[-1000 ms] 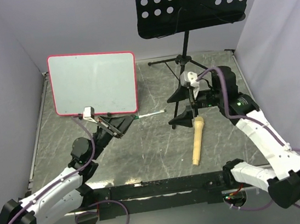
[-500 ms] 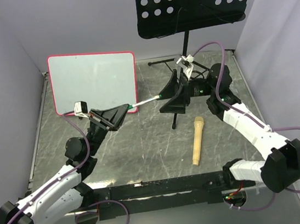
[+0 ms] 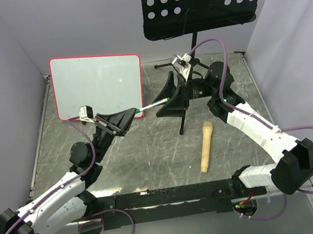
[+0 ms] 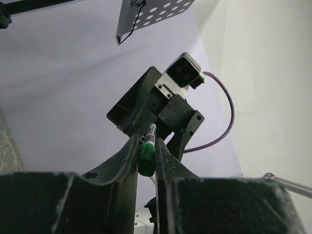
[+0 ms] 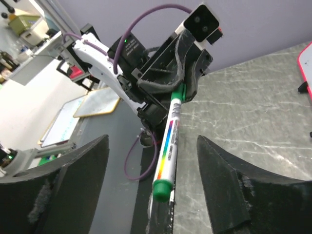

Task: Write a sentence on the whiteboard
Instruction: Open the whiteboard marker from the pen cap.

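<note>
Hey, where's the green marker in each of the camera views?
Top external: marker at centre, running from the left gripper into the open right gripper.
Left wrist: marker lower centre, between its own fingers.
Right wrist: marker centre, slanting toward the camera.
Shared landmark: the left gripper clamping it.

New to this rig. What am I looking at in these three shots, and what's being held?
Two white robot arms are bolted at the near edge of a grey table. The wide picture looks down from above and behind them; the other two come from a camera on each wrist. The left arm's fingers are closed on a green-capped marker, held out towards the other arm. The right arm's fingers stand wide open either side of it. At the back left stands a pink-framed whiteboard, no writing visible. A wooden stick-like piece lies on the table; a black music stand stands behind.
</note>
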